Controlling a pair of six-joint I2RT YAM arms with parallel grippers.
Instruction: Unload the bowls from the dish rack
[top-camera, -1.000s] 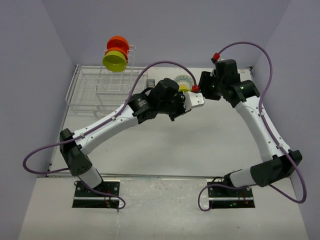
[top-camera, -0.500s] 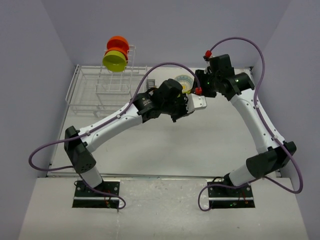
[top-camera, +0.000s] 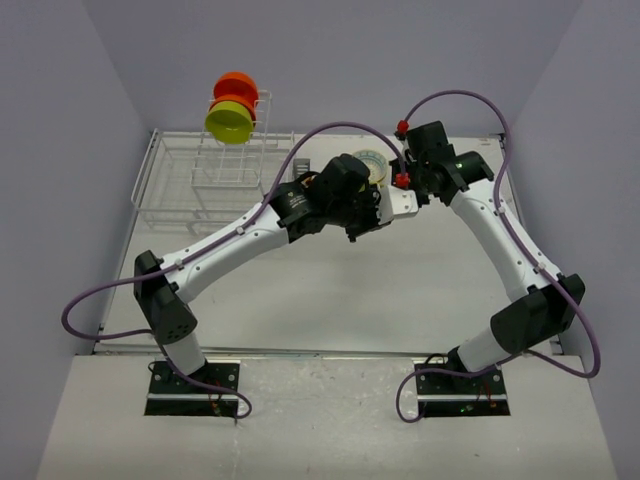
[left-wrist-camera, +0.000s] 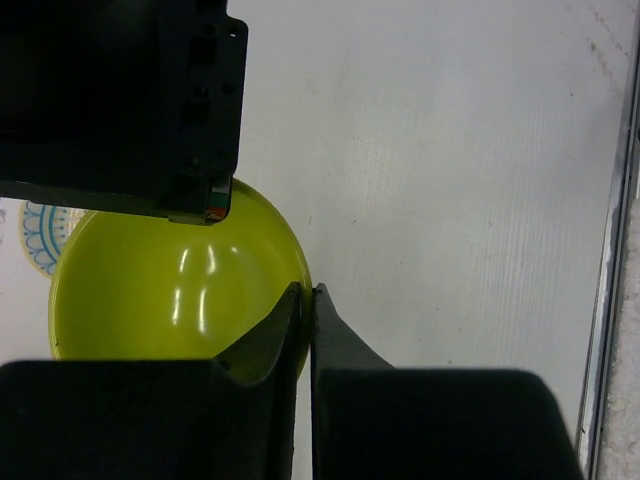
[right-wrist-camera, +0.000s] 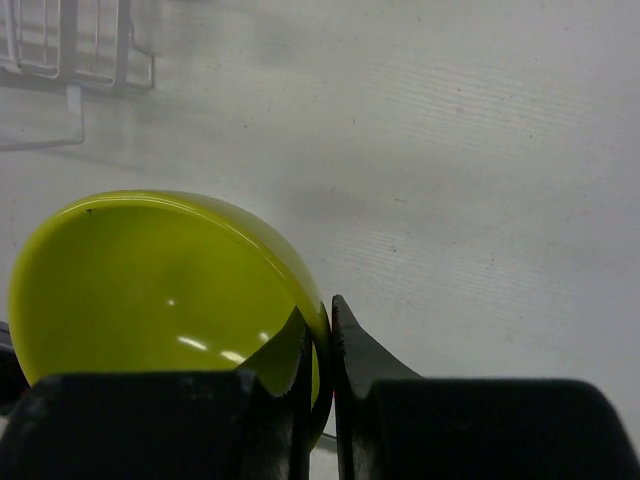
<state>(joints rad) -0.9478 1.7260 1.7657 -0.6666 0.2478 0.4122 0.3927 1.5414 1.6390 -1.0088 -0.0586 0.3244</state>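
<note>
Fig.: L end effector (left-wrist-camera: 305, 300) and R end effector (right-wrist-camera: 320, 310), each w/ fingers pressed together on the rim of one lime-green bowl (left-wrist-camera: 170, 290), which sits between them over the worktop (top-camera: 330, 270); R pinches the rim a short way round from L. White flower-patterned bowl (top-camera: 372, 163) lies just beyond the pair, partly hidden. Dish rack (top-camera: 200, 185) stands well to L's left, w/ a second green bowl (top-camera: 230, 122) and an orange-red bowl (top-camera: 236, 84) atop its upright tier.
</note>
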